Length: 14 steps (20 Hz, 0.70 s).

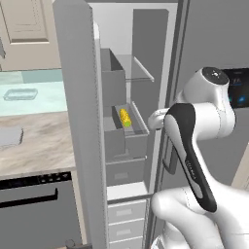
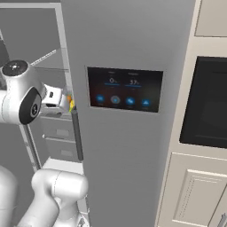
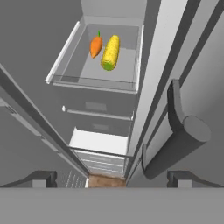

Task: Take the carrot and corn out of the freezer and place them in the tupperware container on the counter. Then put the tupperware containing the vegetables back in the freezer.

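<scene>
Freezer [image 1: 78, 121]: door swung open; grey shelves and drawers exposed, seen from both base views.
Carrot [image 3: 96, 45]: lies in an upper freezer tray, just beside the corn, green top pointing away from the hand camera.
Corn [image 3: 110, 52]: lies lengthwise in the same tray, between the carrot and the tray's wall nearer the fridge door; also visible in the left base view [image 1: 125, 117].
Tupperware container [image 1: 20, 94]: sits empty on the worktop [image 1: 39, 141], well apart from the freezer, on the far side of the open door.
Tool [image 3: 112, 178]: fingers spread fully apart, holding nothing; poised outside the freezer, above and well short of the tray.
Step in hand (judged): approach to the first vegetable; nothing yet moved.
Risk, crowding: carrot and corn nearly touch, so a finger descending between them may push one aside or pinch both.
Risk, clearance: the fridge's vertical handle [image 3: 175, 131] stands close beside the hand; a sideways swing could strike it.
Risk, tray rim: a shallow reach may catch the front lip.
</scene>
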### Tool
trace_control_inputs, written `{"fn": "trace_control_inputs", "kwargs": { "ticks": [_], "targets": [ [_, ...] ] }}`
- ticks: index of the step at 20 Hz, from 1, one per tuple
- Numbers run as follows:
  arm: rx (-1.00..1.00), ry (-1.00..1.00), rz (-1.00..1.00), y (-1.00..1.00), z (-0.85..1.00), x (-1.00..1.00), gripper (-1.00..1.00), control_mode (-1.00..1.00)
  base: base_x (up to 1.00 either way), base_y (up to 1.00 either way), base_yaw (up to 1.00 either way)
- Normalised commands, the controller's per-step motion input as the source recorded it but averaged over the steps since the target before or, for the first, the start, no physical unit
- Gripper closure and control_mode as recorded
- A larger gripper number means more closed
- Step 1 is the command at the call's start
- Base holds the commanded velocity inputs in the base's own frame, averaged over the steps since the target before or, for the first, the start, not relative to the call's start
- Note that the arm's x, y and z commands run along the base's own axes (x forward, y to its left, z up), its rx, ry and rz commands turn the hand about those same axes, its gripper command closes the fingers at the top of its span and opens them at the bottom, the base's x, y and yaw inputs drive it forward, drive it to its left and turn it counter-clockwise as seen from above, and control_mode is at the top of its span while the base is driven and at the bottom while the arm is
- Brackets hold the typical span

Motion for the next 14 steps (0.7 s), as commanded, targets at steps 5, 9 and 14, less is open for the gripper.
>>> {"fn": "trace_control_inputs", "kwargs": {
  "ticks": [5, 9, 14],
  "targets": [
    [0.00, 0.00, 0.00, 0.01, -0.26, 0.05, -1.00, -1.00, 0.00, 0.00, 0.00],
    [0.00, 0.02, 0.01, 0.12, -0.44, 0.06, -1.00, -1.00, 0.00, 0.00, 0.00],
    [0.00, 0.05, 0.01, 0.08, -0.39, 0.10, -1.00, -1.00, 0.00, 0.00, 0.00]
  ]
}}
